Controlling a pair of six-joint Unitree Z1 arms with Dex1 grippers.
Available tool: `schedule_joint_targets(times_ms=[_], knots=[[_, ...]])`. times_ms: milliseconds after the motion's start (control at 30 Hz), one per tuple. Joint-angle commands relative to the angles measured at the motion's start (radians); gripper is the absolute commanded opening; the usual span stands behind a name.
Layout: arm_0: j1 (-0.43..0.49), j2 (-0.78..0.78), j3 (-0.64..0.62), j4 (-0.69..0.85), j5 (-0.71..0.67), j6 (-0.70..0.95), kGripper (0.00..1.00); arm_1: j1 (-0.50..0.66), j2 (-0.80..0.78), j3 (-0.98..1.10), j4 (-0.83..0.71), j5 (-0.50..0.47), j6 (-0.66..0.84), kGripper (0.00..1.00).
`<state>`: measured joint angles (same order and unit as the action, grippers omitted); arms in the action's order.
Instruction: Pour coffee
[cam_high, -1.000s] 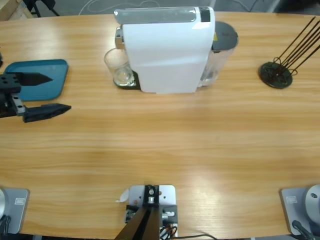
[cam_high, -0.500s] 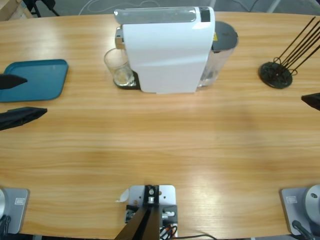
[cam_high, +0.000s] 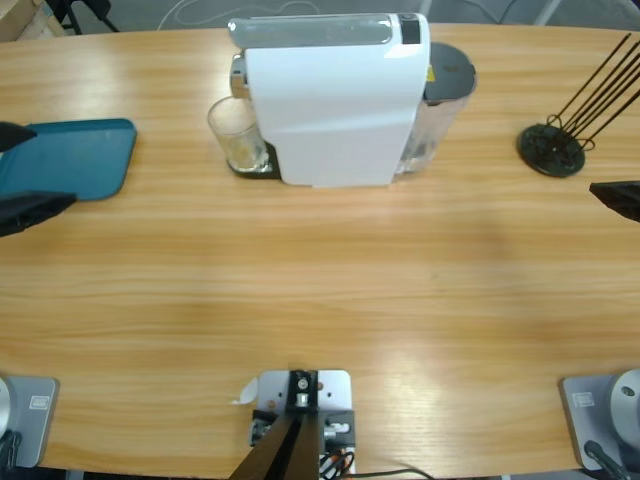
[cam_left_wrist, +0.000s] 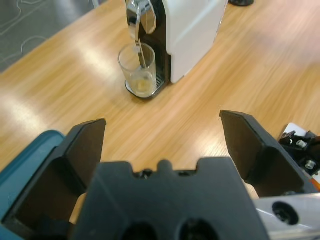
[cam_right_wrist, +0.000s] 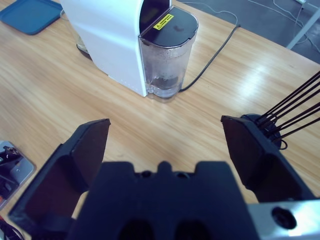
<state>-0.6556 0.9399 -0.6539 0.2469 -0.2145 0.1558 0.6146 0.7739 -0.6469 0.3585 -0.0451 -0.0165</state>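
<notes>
A clear glass (cam_high: 238, 135) stands on the drip tray of the white coffee machine (cam_high: 335, 105), under its spout. A shallow pale amber pool of coffee (cam_left_wrist: 141, 86) lies in the bottom of the glass (cam_left_wrist: 137, 67). My left gripper (cam_high: 50, 167) sits at the table's left edge, open and holding nothing, far from the glass. In its wrist view the left gripper (cam_left_wrist: 162, 122) points toward the machine (cam_left_wrist: 187, 30). Only a jaw tip of my right gripper (cam_high: 618, 197) shows at the right edge. The right gripper (cam_right_wrist: 165, 122) is open and holds nothing, facing the machine's water tank (cam_right_wrist: 165, 55).
A blue tray (cam_high: 80, 158) lies at the far left, partly beneath the left jaws. A black stand with thin rods (cam_high: 552, 148) sits at the back right. The machine's power cord (cam_right_wrist: 212, 55) trails off behind it.
The left gripper has drawn back toward the left edge, still open. A jaw tip of the right gripper has come into view at the right edge. The glass and machine have not moved.
</notes>
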Motion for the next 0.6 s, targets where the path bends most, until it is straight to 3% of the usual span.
schedule_joint_targets(times_ms=[33, 133, 600], knots=[[-0.013, 0.072, 0.043, -0.005, -0.006, -0.018, 1.0, 0.008, -0.024, 0.039, 0.0, 0.01, 0.008, 1.0], [-0.006, 0.081, 0.04, 0.0, 0.066, -0.018, 1.0, 0.008, -0.024, 0.039, 0.002, 0.007, 0.011, 1.0], [0.017, 0.061, 0.042, -0.003, 0.047, -0.054, 1.0, 0.008, -0.02, 0.051, -0.007, 0.008, 0.023, 1.0]])
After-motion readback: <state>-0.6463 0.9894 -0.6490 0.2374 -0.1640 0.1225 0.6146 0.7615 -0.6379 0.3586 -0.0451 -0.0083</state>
